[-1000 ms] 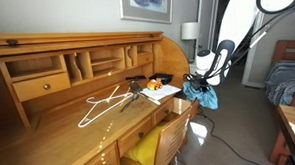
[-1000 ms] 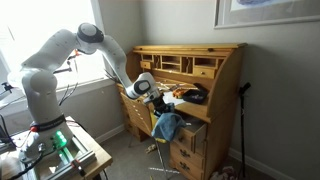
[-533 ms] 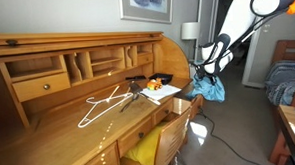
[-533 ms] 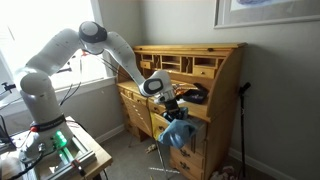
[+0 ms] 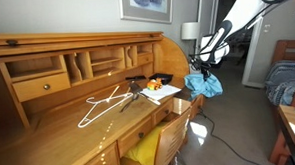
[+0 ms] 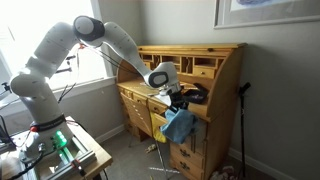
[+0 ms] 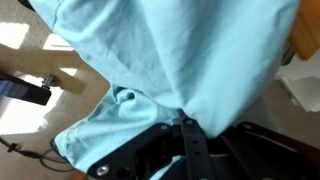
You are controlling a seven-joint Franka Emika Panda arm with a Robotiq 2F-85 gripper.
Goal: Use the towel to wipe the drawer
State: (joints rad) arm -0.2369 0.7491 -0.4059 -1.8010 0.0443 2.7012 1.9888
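No readable text in any view
The framed picture [image 5: 146, 4] on the wall and the papers [image 5: 164, 91] on the desk [image 5: 59, 126] are too small and blurred to show letters; the wrist view is filled by the blue towel [image 7: 170, 50], on which no writing can be made out

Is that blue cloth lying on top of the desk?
No, the blue towel hangs in the air from the tool, in front of the desk.
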